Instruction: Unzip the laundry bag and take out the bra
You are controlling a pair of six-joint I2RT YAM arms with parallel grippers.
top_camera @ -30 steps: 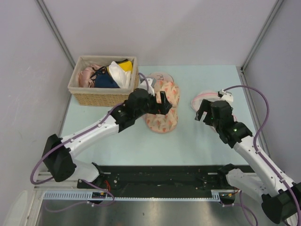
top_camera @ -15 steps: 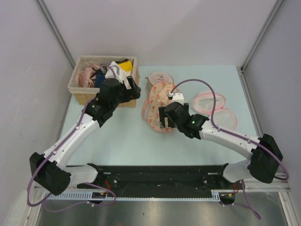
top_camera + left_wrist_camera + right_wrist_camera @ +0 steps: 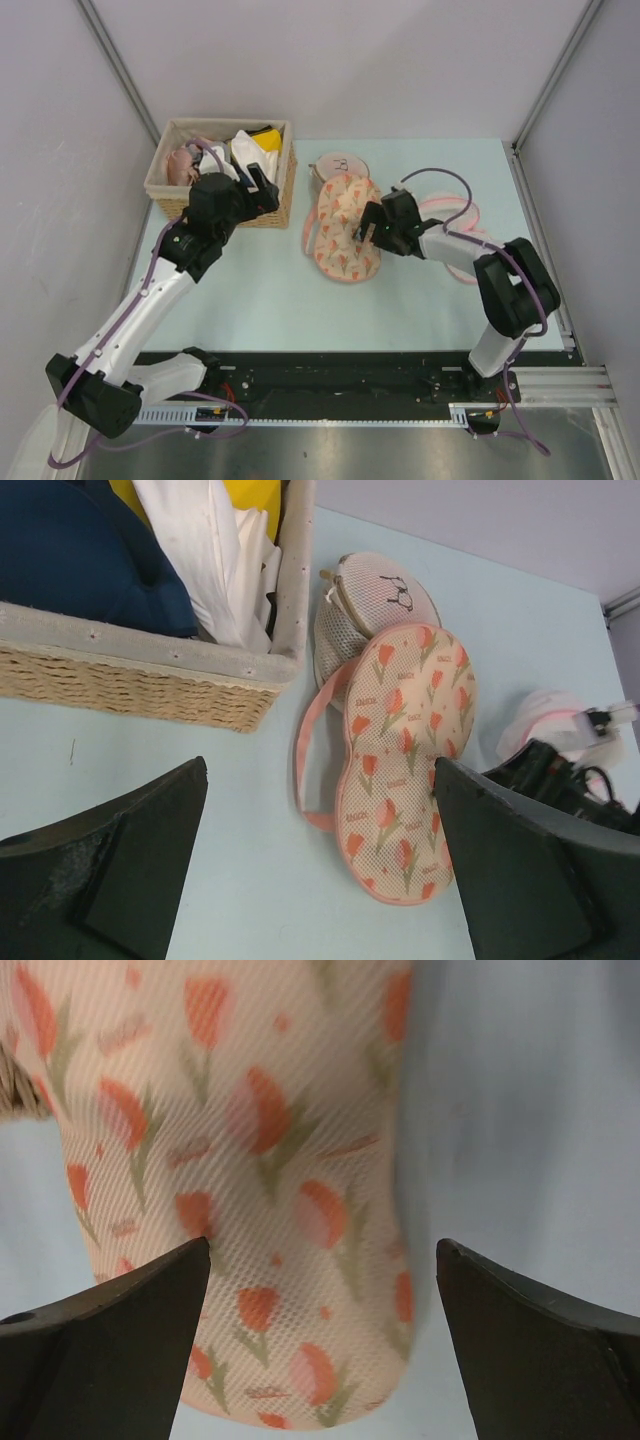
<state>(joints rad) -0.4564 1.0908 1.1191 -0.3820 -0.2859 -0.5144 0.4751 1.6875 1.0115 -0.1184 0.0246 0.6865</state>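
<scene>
The laundry bag [image 3: 343,228] lies mid-table, cream-peach with red tulip prints. Its pink zipper edge stands apart in a loop on its left side. It also shows in the left wrist view [image 3: 405,760] and fills the right wrist view [image 3: 250,1160]. My right gripper [image 3: 363,228] is open and empty, low over the bag's right edge [image 3: 320,1345]. My left gripper [image 3: 262,187] is open and empty beside the basket, above bare table [image 3: 320,880]. The bra does not show clearly. White fabric [image 3: 210,550] lies in the basket; I cannot tell if it is the bra.
A wicker basket [image 3: 222,207] with navy, pink, yellow and white garments stands at the back left [image 3: 130,680]. A small white mesh bag [image 3: 340,165] lies behind the laundry bag. Round white mesh bags with pink rims [image 3: 452,212] lie to the right, under my right arm.
My left gripper left the laundry bag and moved left to the basket. My right arm swung in from the right to the bag's right edge. The bag now lies flatter.
</scene>
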